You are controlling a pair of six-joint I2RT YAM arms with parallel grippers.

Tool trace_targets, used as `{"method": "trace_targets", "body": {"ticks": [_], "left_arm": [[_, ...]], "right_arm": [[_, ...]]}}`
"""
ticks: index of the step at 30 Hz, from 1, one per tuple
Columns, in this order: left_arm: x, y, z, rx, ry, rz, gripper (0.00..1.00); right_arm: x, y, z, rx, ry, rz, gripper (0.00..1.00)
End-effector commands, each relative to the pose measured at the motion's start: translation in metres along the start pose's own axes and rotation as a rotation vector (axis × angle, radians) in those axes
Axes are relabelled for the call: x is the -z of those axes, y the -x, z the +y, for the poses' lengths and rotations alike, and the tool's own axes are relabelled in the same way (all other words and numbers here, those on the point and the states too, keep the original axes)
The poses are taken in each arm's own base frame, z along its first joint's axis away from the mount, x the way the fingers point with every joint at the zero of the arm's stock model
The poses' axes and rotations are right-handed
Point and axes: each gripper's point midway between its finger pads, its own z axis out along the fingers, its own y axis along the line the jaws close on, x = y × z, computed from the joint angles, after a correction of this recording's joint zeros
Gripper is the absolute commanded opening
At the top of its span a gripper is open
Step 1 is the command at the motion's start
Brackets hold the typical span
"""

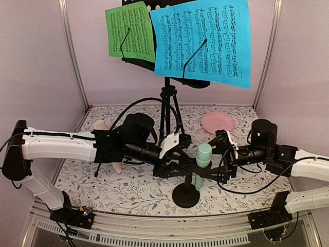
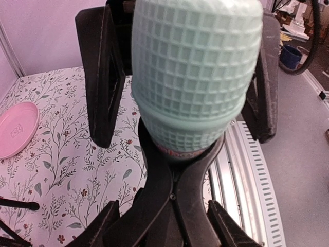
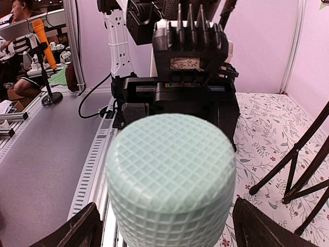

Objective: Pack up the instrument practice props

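Observation:
The mint microphone stands in a black mic holder at the front middle. My left gripper is shut on the holder's clip handles, its fingers pressing both sides. My right gripper is open around the mint head, its fingers flanking it. The black music stand stands behind, holding the green page and blue page. The beige microphone shows behind my left arm, its holder mostly hidden.
A round pink plate lies at the back right on the floral mat. The stand's tripod legs spread just behind both grippers. The metal front rail runs close in front of the mic holder.

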Motion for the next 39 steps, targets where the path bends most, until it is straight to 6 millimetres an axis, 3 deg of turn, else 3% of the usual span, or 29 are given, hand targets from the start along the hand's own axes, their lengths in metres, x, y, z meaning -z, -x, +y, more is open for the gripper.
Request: {"method": "trace_targets", "body": {"ticks": [1, 13, 19, 26, 32, 39], "left_arm": [[0.0, 0.017, 0.0, -0.024, 0.016, -0.024, 0.0], [0.001, 0.017, 0.005, -0.005, 0.05, -0.023, 0.0], [-0.004, 0.02, 0.011, -0.003, 0.07, -0.023, 0.0], [-0.009, 0.021, 0.014, 0.005, 0.071, -0.018, 0.0], [-0.011, 0.019, 0.016, 0.01, 0.075, -0.001, 0.0], [-0.012, 0.015, 0.017, 0.017, 0.079, 0.013, 0.0]], "right_arm": [[0.008, 0.022, -0.001, -0.008, -0.02, -0.032, 0.91], [0.004, 0.035, 0.004, -0.062, -0.013, -0.045, 0.85], [-0.003, 0.038, 0.008, -0.083, 0.013, -0.042, 0.68], [-0.002, 0.035, 0.008, -0.095, 0.001, -0.034, 0.38], [-0.001, 0.037, 0.008, -0.088, -0.002, -0.036, 0.34], [0.008, 0.06, 0.006, -0.07, -0.034, -0.086, 0.34]]}}
